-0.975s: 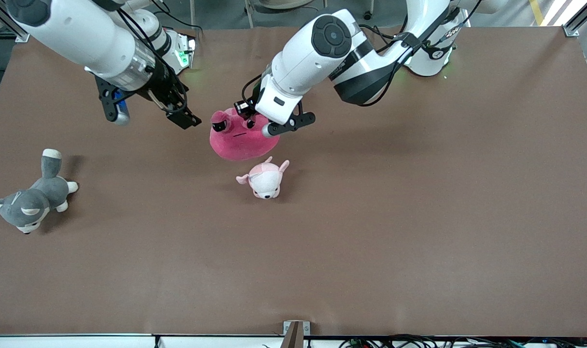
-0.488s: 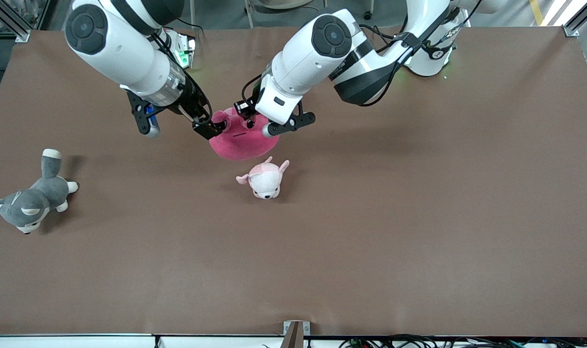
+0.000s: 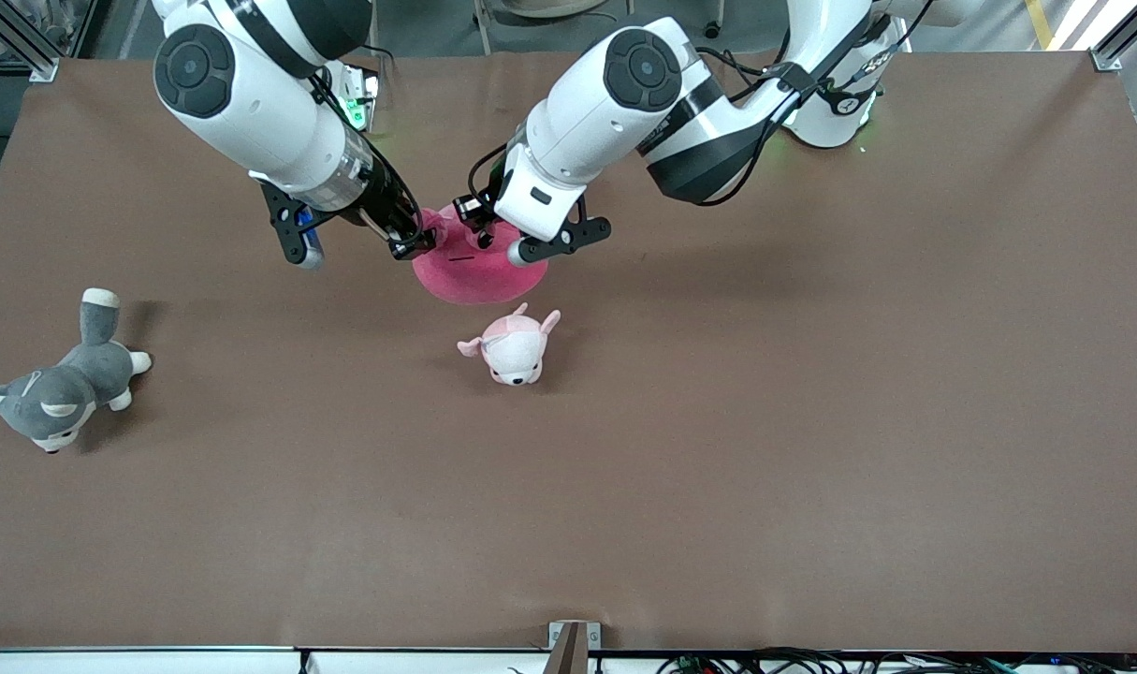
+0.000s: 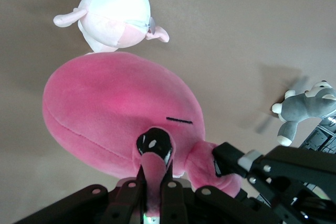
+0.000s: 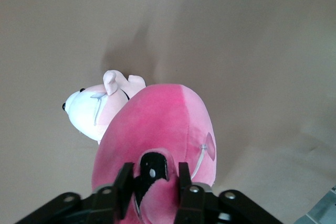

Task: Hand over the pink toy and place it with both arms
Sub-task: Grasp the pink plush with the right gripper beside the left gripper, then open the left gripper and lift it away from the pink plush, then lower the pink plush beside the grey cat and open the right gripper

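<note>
Pink toy hangs pinched in left pincer over mid-desk.
You see left pincer clamping an eye-bump and right pincer closing on the other; brown desk lies open toward the camera edge.

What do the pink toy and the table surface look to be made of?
The pink toy: soft short-pile plush, matte and fuzzy, with a stitched seam; it bulges where the left hand pinches it. The table: apparently a matte brown covering, material unclear.
</note>
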Tool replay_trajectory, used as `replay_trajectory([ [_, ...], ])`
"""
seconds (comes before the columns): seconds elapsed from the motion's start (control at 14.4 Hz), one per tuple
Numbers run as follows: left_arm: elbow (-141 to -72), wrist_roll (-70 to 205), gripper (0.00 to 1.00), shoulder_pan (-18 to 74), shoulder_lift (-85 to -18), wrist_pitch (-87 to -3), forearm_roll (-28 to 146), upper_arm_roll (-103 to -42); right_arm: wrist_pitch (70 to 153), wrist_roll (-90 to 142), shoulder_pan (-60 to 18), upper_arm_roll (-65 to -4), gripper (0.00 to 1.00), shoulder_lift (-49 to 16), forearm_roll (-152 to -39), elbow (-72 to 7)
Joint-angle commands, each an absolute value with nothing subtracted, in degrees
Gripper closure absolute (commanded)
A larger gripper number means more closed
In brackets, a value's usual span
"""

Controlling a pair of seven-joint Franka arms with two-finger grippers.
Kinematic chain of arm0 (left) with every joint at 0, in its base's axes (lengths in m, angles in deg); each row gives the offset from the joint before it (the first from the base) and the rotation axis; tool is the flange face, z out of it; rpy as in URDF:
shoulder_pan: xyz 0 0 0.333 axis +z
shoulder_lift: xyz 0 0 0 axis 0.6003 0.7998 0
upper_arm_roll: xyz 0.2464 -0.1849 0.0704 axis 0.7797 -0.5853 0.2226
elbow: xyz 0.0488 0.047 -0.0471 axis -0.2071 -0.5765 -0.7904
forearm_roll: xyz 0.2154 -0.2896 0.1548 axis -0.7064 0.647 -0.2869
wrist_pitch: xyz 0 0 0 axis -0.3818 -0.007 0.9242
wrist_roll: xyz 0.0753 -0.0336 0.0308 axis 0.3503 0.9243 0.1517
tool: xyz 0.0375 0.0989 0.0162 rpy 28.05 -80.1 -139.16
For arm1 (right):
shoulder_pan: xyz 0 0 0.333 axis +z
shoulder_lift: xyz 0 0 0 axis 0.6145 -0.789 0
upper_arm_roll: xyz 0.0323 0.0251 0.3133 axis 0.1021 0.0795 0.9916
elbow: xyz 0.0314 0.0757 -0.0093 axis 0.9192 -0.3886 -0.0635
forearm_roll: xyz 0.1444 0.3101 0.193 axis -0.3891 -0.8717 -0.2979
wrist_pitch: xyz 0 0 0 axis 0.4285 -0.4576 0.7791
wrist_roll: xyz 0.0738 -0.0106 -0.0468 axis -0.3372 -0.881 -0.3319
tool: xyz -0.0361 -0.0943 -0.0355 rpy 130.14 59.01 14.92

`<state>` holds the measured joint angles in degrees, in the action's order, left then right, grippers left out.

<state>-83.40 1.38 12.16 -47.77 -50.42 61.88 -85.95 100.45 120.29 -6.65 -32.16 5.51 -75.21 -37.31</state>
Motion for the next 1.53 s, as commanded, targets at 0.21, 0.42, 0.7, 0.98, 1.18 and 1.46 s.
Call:
replay_trajectory([
  [0.21,-81.9,-0.3,0.79,11.8,-47.4,-50.4,60.3,-85.7,101.3,120.2,-6.1,-32.6,0.99,6.2,-76.3,-38.3],
  [0.42,-81.8,0.2,0.0,12.2,-48.0,-50.4,60.3,-85.7,101.1,119.6,-6.7,-32.7,1.0,6.4,-76.2,-38.2],
  [0.7,-81.8,0.2,0.0,15.0,-51.1,-49.9,60.2,-85.7,100.5,114.2,-10.3,-33.4,1.0,6.6,-76.2,-38.2],
  [0.98,-81.9,1.6,0.0,20.3,-57.0,-44.4,55.6,-85.8,98.2,101.5,-19.1,-33.4,1.0,6.7,-76.2,-38.5],
  [1.18,-81.9,8.6,0.0,25.9,-62.4,-36.2,53.8,-85.9,98.9,91.4,-26.4,-33.4,1.0,6.6,-76.2,-42.2],
  [1.46,-82.0,25.5,0.0,36.2,-67.3,-22.1,53.8,-85.8,104.8,76.9,-33.2,-33.4,0.99,6.6,-76.1,-51.3],
])
